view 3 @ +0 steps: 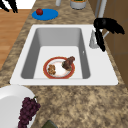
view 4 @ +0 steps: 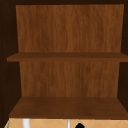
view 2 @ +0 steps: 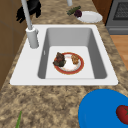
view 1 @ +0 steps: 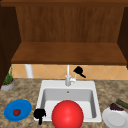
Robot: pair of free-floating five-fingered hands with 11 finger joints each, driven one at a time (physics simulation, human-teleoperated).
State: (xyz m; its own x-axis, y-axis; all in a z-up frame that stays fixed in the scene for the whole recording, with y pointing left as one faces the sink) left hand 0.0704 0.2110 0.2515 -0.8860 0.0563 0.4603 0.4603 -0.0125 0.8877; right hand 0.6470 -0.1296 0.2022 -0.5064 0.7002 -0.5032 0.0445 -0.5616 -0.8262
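near edge first: left hand [view 1: 39, 114] hovers at the sink's [view 1: 42, 86] front-left corner, fingers loosely curled with one pointing down, holding nothing. down in the basin, a red-rimmed plate [view 2: 68, 63] carries food scraps. far back, right hand [view 3: 106, 26] is at the faucet [view 1: 68, 77], fingers spread loose around its lever.

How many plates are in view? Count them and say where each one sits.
3. A blue plate holding a tomato sits on the counter left of the sink; a red-rimmed plate with food lies in the basin; a white plate with grapes sits right.
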